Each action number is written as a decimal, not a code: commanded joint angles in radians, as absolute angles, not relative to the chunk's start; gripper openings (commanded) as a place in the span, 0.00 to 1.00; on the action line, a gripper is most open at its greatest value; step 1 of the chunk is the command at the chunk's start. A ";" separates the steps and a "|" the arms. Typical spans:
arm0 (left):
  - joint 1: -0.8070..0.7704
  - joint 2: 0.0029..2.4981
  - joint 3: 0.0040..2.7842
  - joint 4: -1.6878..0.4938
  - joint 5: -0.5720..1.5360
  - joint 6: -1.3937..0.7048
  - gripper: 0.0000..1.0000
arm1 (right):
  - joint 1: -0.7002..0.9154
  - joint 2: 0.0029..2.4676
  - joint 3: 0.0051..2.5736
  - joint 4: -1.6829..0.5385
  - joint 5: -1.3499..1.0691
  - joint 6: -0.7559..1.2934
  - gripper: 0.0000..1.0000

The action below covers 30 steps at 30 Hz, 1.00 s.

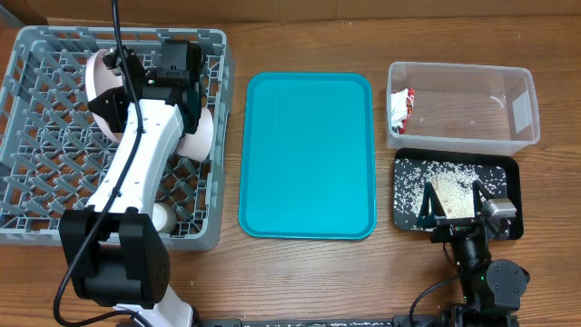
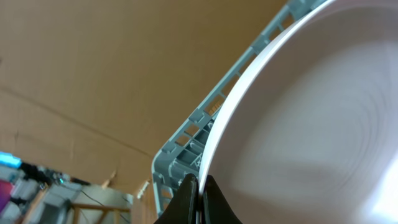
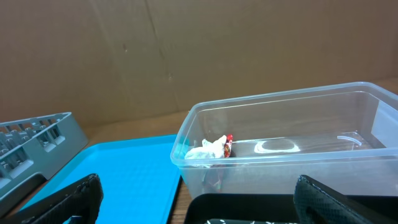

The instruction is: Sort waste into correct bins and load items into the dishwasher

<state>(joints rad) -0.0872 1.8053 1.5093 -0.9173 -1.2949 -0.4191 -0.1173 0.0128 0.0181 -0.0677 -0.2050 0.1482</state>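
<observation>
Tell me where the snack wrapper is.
In the overhead view the snack wrapper lies inside the clear tub, at its left end, just right of the teal tray.

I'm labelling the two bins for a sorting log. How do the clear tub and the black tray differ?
The clear tub has tall see-through walls; the black tray is shallow and opaque. The tub holds a crumpled red-and-white wrapper; the tray holds rice grains and tan scraps. Both are rectangular, with similar footprints, and sit next to each other.
</observation>
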 commanded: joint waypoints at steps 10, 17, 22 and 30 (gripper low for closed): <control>-0.080 1.811 1.501 -0.795 -1.159 -0.010 0.04 | -0.121 0.003 0.008 -0.061 -0.200 0.141 1.00; -0.072 1.811 1.501 -0.772 -1.064 0.131 0.04 | -0.121 0.003 0.008 -0.061 -0.200 0.141 1.00; -0.081 1.811 1.501 -0.773 -1.116 0.123 0.08 | -0.121 0.003 0.008 -0.061 -0.200 0.141 1.00; -0.243 1.809 1.501 -0.781 -1.294 0.089 0.56 | -0.121 0.003 0.008 -0.061 -0.200 0.141 1.00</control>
<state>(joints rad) -0.1543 1.8053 1.5043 -0.7769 -1.2098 0.1055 -0.1173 0.0128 0.0181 -0.0677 -0.2050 0.1486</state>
